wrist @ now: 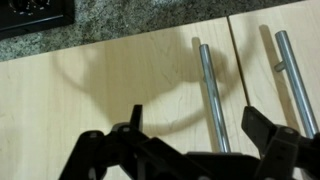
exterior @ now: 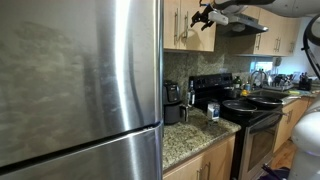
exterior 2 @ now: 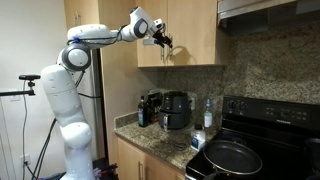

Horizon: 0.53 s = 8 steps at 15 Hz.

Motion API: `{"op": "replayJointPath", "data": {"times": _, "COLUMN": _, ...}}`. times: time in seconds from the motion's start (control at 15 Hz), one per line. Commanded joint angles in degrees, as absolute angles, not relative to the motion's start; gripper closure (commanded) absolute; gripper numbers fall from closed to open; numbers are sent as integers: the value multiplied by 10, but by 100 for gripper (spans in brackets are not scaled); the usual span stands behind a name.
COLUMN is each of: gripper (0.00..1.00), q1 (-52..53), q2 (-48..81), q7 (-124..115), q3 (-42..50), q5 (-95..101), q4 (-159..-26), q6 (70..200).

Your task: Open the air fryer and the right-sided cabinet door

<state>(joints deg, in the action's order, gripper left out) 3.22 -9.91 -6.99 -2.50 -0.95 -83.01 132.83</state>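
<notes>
High against the upper cabinets, the gripper point(exterior 2: 163, 41) is carried at the end of the white robot arm point(exterior 2: 100, 35). Its jaws are spread wide apart and nothing is caught between them. The right-sided cabinet door point(exterior 2: 198, 30), tall and light brown, is seen just behind the gripper in both exterior views. It is shut flush with its twin door point(exterior 2: 148, 55).

The wrist view stands upside down, and in it the two doors are shown meeting at a thin seam. One silver bar handle point(wrist: 210, 95) is framed between the two dark fingers point(wrist: 136, 128). A second bar handle point(wrist: 295, 80) lies beyond the finger at the picture's right. The fingers are kept clear of both handles. Each handle belongs to its own door, one on each side of the seam.

The air fryer point(exterior 2: 178, 108), small and black, is set on the granite countertop point(exterior 2: 150, 135) well below the gripper. It is flanked by a clear bottle point(exterior 2: 207, 116) and lies near the black stove point(exterior 2: 270, 120).
</notes>
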Motion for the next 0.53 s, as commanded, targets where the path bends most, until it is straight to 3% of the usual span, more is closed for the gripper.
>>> {"op": "replayJointPath", "data": {"times": 0.0, "gripper": 0, "q1": 40, "q2": -6, "q7": -32, "q3": -27, "q5": -45, "q4": -701, "q6": 1304}}
{"op": "replayJointPath", "data": {"times": 0.13, "gripper": 0, "q1": 39, "q2": 25, "q7": -41, "q3": -30, "q5": -51, "q4": -659, "q6": 1306}}
{"op": "replayJointPath", "data": {"times": 0.2, "gripper": 0, "q1": 40, "q2": -17, "q7": -50, "q3": -28, "q5": -40, "q4": -728, "q6": 1326}}
{"op": "replayJointPath", "data": {"times": 0.47, "gripper": 0, "q1": 39, "q2": -4, "q7": -46, "q3": -26, "q5": -36, "q4": -733, "q6": 1330}}
